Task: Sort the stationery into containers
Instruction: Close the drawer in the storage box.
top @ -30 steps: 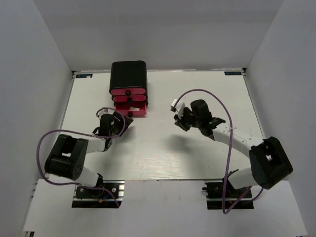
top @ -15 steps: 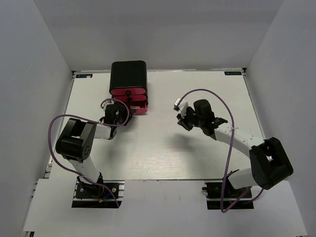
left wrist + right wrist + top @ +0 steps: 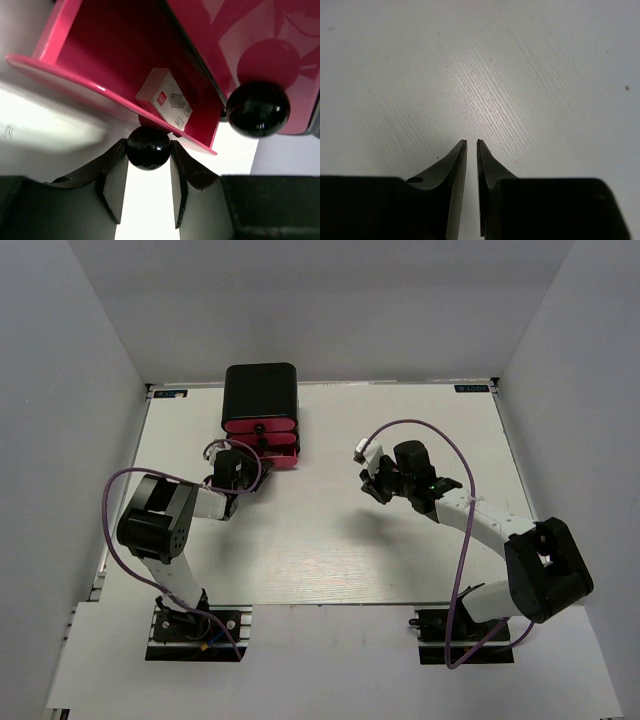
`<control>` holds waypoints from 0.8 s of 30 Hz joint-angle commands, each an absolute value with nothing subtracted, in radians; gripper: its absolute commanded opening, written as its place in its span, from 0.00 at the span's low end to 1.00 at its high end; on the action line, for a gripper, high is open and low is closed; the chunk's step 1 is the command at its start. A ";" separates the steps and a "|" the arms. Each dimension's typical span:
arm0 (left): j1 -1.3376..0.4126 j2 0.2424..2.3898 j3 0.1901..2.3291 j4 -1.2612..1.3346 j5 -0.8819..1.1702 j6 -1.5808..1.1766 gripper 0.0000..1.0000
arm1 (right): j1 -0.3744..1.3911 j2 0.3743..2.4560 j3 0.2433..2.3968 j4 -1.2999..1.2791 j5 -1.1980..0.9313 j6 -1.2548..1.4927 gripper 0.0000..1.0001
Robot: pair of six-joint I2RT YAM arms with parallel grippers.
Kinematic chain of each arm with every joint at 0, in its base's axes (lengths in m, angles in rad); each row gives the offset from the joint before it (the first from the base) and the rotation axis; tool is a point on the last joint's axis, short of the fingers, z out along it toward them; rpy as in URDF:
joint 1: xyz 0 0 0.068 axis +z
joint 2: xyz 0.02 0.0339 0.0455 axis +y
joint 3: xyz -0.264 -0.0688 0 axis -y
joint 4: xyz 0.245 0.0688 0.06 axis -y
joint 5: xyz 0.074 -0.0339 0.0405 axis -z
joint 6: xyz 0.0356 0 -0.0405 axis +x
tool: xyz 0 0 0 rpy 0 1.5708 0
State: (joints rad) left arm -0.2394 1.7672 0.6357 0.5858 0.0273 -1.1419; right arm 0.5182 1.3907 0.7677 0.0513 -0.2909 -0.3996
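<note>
Pink drawers (image 3: 262, 443), three stacked in one black box (image 3: 260, 390), stand at the far left of the table (image 3: 400, 540).
At the lowest drawer (image 3: 100, 55), pulled out with one white eraser (image 3: 167, 102) inside, the left gripper (image 3: 148, 149) is clenched on its knob (image 3: 148, 145). Well to the right, the right gripper (image 3: 471, 145) hangs over the table, fingers pressed almost together, holding nothing.

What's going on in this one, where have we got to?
The left gripper has its fingers shut on the black knob of a pink drawer in the black drawer box at the far left of the table. That drawer stands partly open, with a white eraser lying inside. The right gripper hangs over bare tabletop, its fingers almost together and holding nothing.
</note>
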 commanded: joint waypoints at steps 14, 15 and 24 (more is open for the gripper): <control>-0.230 1.824 0.779 0.638 -0.047 -1.160 0.44 | 0.502 1.399 0.764 0.054 -0.305 -0.410 0.20; -0.230 1.835 0.794 0.638 -0.057 -1.160 0.44 | 0.502 1.399 0.761 0.057 -0.305 -0.410 0.20; -0.230 1.853 0.839 0.615 -0.078 -1.160 0.47 | 0.491 1.399 0.755 0.052 -0.308 -0.419 0.20</control>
State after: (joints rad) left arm -0.2375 1.8759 0.7868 0.5579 -0.0425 -1.1496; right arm 0.5030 1.3960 0.7677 0.0505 -0.2943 -0.4042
